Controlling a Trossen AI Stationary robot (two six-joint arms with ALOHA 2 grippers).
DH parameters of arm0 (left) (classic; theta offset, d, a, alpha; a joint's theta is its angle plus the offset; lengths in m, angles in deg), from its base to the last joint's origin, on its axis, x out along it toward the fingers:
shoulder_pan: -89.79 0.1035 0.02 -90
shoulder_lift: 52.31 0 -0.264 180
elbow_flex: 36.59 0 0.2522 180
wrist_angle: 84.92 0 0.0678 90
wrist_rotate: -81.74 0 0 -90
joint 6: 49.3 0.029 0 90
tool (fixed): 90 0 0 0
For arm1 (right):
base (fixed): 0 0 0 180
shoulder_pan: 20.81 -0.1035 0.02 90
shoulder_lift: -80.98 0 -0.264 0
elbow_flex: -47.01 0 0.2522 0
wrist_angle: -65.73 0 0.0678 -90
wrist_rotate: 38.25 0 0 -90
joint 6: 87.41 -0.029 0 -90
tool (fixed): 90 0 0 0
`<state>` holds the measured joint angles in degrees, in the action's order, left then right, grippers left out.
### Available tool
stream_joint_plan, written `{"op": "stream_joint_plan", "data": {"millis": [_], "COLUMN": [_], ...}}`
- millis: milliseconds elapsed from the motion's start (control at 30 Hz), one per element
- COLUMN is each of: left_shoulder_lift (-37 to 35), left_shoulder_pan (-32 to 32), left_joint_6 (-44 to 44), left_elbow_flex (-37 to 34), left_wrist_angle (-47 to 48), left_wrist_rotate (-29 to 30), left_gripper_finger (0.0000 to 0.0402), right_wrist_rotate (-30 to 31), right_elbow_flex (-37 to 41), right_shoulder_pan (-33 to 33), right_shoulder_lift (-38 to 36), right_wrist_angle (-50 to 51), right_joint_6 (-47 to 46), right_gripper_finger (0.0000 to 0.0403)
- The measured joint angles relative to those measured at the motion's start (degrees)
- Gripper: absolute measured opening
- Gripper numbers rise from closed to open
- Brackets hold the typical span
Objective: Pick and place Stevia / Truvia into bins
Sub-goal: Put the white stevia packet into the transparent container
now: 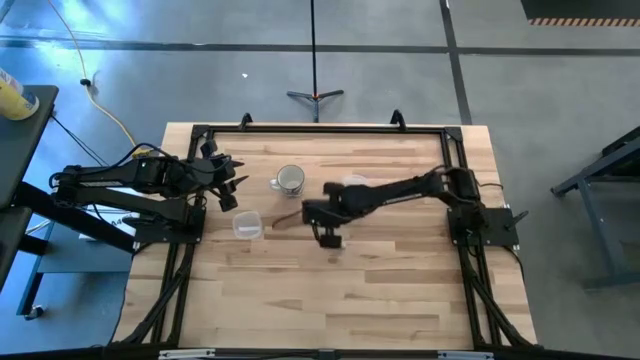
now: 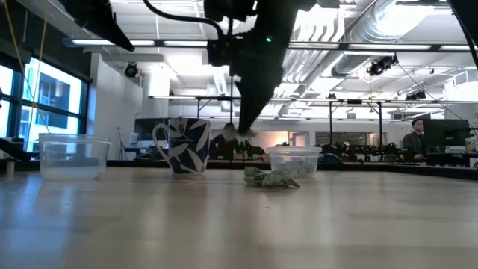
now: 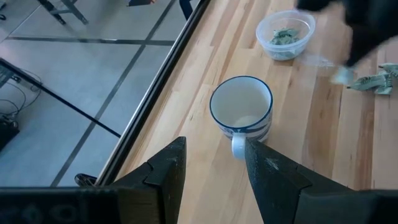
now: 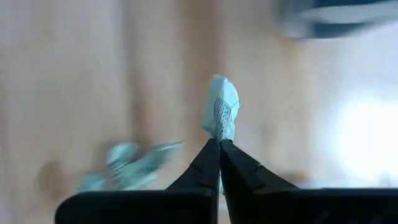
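Observation:
My right gripper [image 2: 237, 134] is shut on one pale green and white Stevia packet [image 4: 221, 109], above the middle of the table [image 1: 325, 235]. A small heap of further packets [image 2: 270, 178] lies flat on the wood just below and beside it, and shows blurred in the right wrist view [image 4: 130, 165]. The round clear cup [image 3: 286, 34] stands farther off, toward the far edge, with several packets inside. My left gripper [image 1: 228, 185] waits open at the table's left, near the mug. My right gripper pinches the packet by its upper end between the two fingertips, coming from above and pointing down. The packet is lifted clear of the table and sticks out past the fingertips, a little crumpled.
A white mug with blue leaves [image 2: 183, 146] stands between the arms, toward the far side. A squarish clear tub [image 1: 247, 225] sits near the left arm. A black frame runs round the table [image 1: 320, 128]. A person sits far off in the room [image 2: 414, 134].

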<state>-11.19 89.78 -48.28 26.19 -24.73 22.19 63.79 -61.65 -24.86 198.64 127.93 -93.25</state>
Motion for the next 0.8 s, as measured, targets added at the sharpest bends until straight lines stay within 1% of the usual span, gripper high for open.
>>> {"op": "stream_joint_plan", "data": {"millis": [67,100,167,233,367,467,533,667,733,800], "left_shoulder_lift": [0.0,0.0,0.0,0.0,0.0,0.0,0.0,0.0,0.0,0.0], "left_shoulder_pan": [0.0,0.0,0.0,0.0,0.0,0.0,0.0,0.0,0.0,0.0], "left_joint_6": [0.0,0.0,0.0,0.0,0.0,0.0,0.0,0.0,0.0,0.0], "left_elbow_flex": [0.0,0.0,0.0,0.0,0.0,0.0,0.0,0.0,0.0,0.0], "left_wrist_angle": [0.0,0.0,0.0,0.0,0.0,0.0,0.0,0.0,0.0,0.0], "left_wrist_rotate": [0.0,0.0,0.0,0.0,0.0,0.0,0.0,0.0,0.0,0.0], "left_gripper_finger": [0.0200,0.0200,0.0200,0.0200,0.0200,0.0200,0.0200,0.0200,0.0200,0.0200], "right_wrist_rotate": [3.4,4.1,2.5,-0.9,-5.8,-6.4,-6.2,-7.2,-9.0,-8.3], "right_elbow_flex": [-0.9,-1.0,-0.8,1.0,7.0,12.3,15.1,19.4,20.3,20.4], "right_shoulder_pan": [1.2,2.0,4.0,6.4,10.9,13.8,15.3,17.7,18.2,18.0], "right_shoulder_lift": [-1.0,-1.4,-2.2,-3.7,-10.0,-14.8,-16.7,-16.4,-15.7,-15.5], "right_wrist_angle": [1.4,2.2,4.4,4.8,4.4,4.2,3.5,2.0,-0.3,-0.9], "right_joint_6": [-4.1,-5.9,-9.2,-12.3,-15.2,-15.4,-13.4,-12.1,-12.1,-12.2], "right_gripper_finger": [0.0003,0.0003,0.0001,0.0002,0.0001,0.0004,0.0009,0.0038,0.0063,0.0092]}}
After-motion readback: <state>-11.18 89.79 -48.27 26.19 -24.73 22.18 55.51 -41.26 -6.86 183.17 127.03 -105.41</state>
